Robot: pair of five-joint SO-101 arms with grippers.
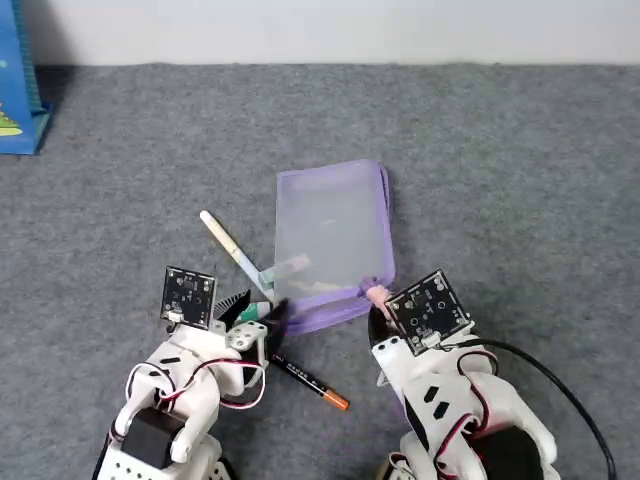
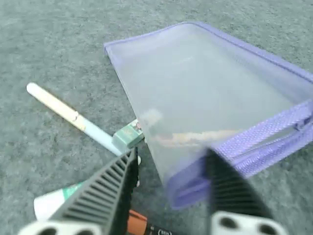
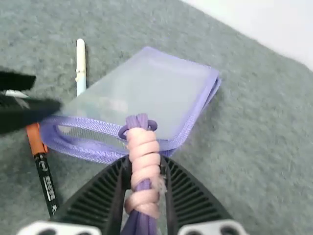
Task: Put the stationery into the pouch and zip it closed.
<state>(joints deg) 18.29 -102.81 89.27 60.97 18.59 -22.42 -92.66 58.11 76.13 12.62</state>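
While the right tool (image 3: 143, 178) was clenched on the pink-and-purple zip cord (image 3: 142, 147), we saw the left tool (image 2: 171, 156) released, its fingers spread apart over the pouch's near corner. Around that corner the loose things crowded. A white-and-blue pen (image 1: 232, 250) lay slanted just beside the pouch's edge on the left arm's side, its white end pointing away from the arms. A green-and-white stick (image 2: 54, 200) lay under the left tool. A black-and-orange marker (image 1: 310, 380) lay slantwise between the two arms, one orange end toward the right arm. A small green block (image 2: 128, 134) sat at the pouch's edge by the pen's blue end. A blue box (image 1: 18, 90) stood well apart at the far corner.

The translucent purple pouch (image 1: 332, 240) lay in the middle of the grey surface (image 1: 500, 170), its near edge raised. Its long axis ran from the arms toward the far wall, with the zip edge nearest the arms. Something pale showed through its wall, though we could not tell what.
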